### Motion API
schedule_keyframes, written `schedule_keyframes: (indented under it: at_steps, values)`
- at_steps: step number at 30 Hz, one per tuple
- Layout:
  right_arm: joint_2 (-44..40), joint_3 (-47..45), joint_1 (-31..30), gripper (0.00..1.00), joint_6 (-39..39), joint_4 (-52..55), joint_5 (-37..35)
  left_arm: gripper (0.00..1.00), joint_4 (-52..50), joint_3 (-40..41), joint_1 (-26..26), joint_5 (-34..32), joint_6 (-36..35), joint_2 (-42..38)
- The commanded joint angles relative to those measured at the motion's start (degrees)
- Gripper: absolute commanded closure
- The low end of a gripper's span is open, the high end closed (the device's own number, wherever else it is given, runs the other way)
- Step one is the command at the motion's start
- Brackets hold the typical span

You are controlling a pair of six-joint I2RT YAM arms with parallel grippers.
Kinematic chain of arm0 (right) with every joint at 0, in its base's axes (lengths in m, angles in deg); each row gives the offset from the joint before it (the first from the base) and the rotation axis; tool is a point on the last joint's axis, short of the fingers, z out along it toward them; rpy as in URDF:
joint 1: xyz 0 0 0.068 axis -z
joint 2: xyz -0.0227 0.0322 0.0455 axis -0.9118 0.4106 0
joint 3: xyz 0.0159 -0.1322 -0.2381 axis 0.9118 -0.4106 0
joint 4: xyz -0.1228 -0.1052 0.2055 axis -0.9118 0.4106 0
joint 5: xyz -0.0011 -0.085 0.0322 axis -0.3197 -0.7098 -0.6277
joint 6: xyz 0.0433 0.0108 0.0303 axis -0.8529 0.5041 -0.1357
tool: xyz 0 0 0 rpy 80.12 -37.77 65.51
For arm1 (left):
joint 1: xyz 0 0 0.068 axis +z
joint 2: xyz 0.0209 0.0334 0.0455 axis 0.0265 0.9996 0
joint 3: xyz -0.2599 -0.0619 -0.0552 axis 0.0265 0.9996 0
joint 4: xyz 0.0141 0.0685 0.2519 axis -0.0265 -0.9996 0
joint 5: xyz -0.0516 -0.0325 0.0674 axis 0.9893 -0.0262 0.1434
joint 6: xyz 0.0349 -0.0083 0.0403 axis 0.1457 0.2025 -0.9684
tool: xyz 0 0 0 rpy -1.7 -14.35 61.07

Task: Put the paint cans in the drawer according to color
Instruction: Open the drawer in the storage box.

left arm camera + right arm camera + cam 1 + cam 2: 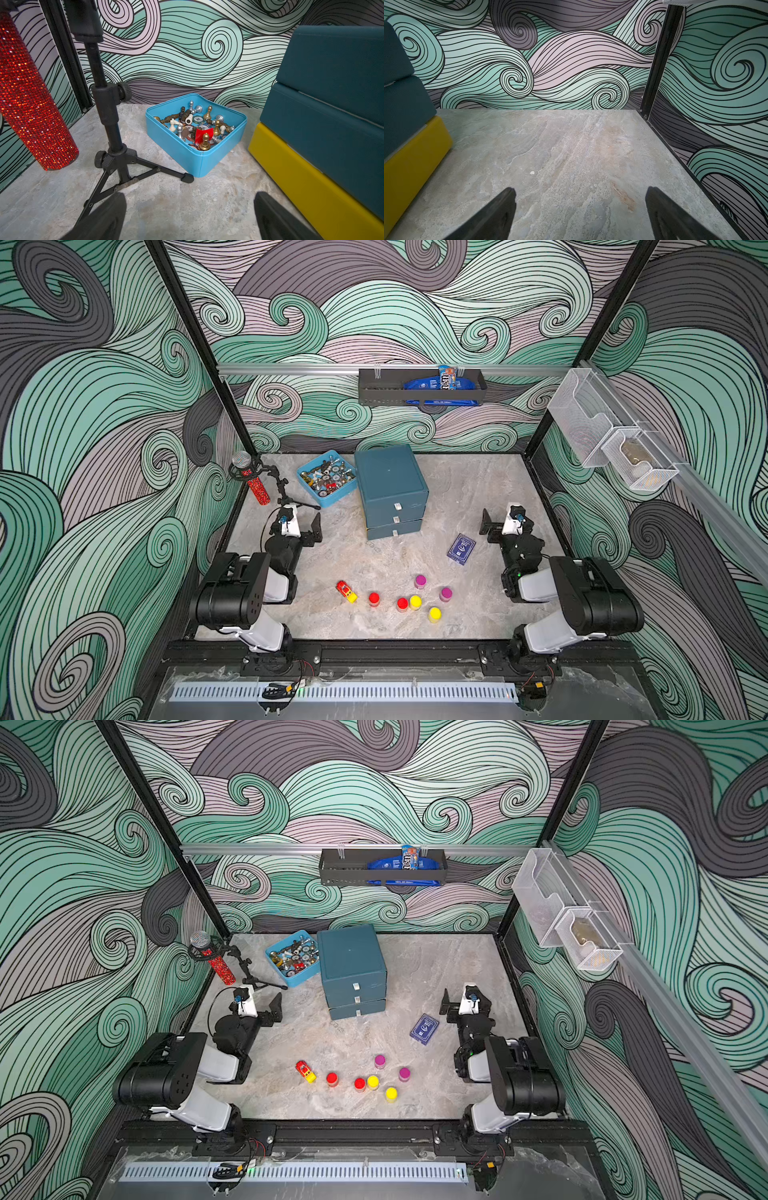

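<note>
In both top views: six paint cans (pixel 415 601) upright near the front edge of the table (pixel 457 489), well apart from the drawer (pixel 388 485); left gripper (pixel 309 531) and right gripper (pixel 496 526) spread wide, holding nothing. In the left wrist view: jaws wide apart over bare table, drawer close beside, blue tray (pixel 195 164) of chess pieces (pixel 204 143) beyond. In the right wrist view: jaws equally wide, empty, drawer alongside.
</note>
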Motion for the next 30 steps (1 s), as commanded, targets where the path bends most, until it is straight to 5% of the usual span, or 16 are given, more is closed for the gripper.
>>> schedule_keyframes:
  at_steps: [1,17,22,25,27,30]
  values:
    - [0.17,0.49,0.37,0.00,-0.78,-1.21,-0.74,0.01,1.75,-1.27,0.50,0.92,-0.54,0.58]
    - [-0.18,0.28,0.35,0.00,-0.77,-1.79,-1.00,0.01,2.22,-0.89,0.46,1.16,-0.55,0.20]
    - [-14.24,12.27,-0.40,0.00,-4.62,26.78,-9.94,0.01,-7.87,-1.59,-0.86,-2.77,-1.24,-10.99]
    - [-17.99,22.79,-1.04,0.00,-5.01,33.75,-10.16,0.01,-8.39,-2.07,-1.63,-2.57,1.26,-17.63]
    - [-18.72,32.29,-1.49,0.00,-12.53,40.85,-11.76,0.01,-6.90,-2.87,-3.02,-3.20,6.09,-20.29]
    - [-17.58,44.63,-0.88,0.00,-38.32,64.16,-11.24,0.01,-19.12,-9.68,-8.81,-12.66,8.16,-24.90]
